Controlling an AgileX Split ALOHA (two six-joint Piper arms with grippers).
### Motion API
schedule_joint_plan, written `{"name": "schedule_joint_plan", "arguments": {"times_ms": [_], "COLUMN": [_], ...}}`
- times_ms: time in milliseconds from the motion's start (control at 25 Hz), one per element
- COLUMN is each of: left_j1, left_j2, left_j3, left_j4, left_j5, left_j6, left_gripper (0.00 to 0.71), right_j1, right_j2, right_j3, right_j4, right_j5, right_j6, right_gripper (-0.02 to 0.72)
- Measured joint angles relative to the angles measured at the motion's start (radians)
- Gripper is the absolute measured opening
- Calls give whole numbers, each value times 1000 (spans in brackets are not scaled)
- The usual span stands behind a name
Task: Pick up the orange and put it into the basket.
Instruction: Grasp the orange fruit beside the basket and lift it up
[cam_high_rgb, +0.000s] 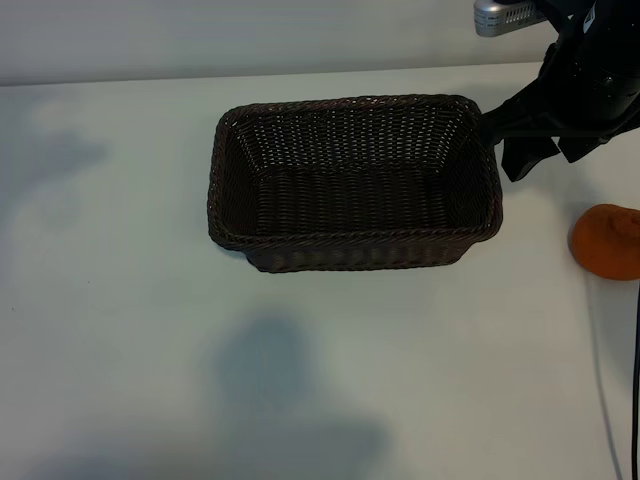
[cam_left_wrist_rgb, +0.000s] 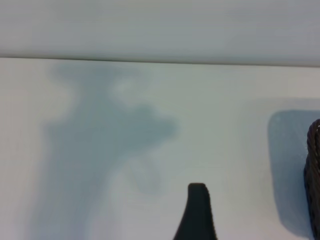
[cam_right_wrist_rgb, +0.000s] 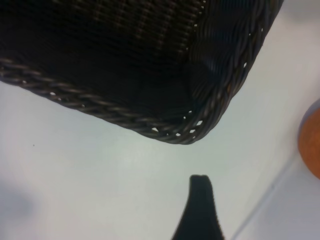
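Exterior view: the basket (cam_high_rgb: 355, 183) stands on the worktop (cam_high_rgb: 120, 300) with nothing inside. The right gripper (cam_high_rgb: 535, 150), jaws released, hangs beside its far right corner; the orange (cam_high_rgb: 606, 240), dull-skinned, lies nearer than the jaws, apart from the basket.

Left wrist view: the left gripper (cam_left_wrist_rgb: 197, 212), jaws released, holds nothing; the basket's edge lies off to one side.

Right wrist view: a basket corner lies ahead of the jaws.

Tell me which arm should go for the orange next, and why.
Right, probably. The right hand hangs open beside the basket's right end, with the orange on the table just in front of it. The left hand faces bare table on the basket's left side and does not appear in the exterior view.
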Motion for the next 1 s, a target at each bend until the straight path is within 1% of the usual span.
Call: {"name": "schedule_joint_plan", "arguments": {"times_ms": [120,280,360,440,520,720,840,920,1000], "left_j1": [100,221,269,302,311,313,313,313,313], "left_j2": [-38,-77,-97,-117,-138,-213,-320,-380,-439], "left_j3": [0,0,0,0,0,0,14,55,139], "left_j4": [-93,-165,-182,-209,-235,-289,-289,-290,-290], "left_j5": [15,59,74,89,93,114,117,115,112], "left_j6": [102,222,268,302,321,376,398,404,406], "left_gripper": [596,596,596,596,596,596,596,596,596], "right_j1": [0,0,0,0,0,0,0,0,0], "right_j2": [0,0,0,0,0,0,0,0,0], "right_j3": [0,0,0,0,0,0,0,0,0], "right_j4": [0,0,0,0,0,0,0,0,0], "right_j5": [0,0,0,1,1,1,1,2,2], "right_j6": [0,0,0,0,0,0,0,0,0], "right_gripper": [547,547,547,547,547,547,547,547,547]}}
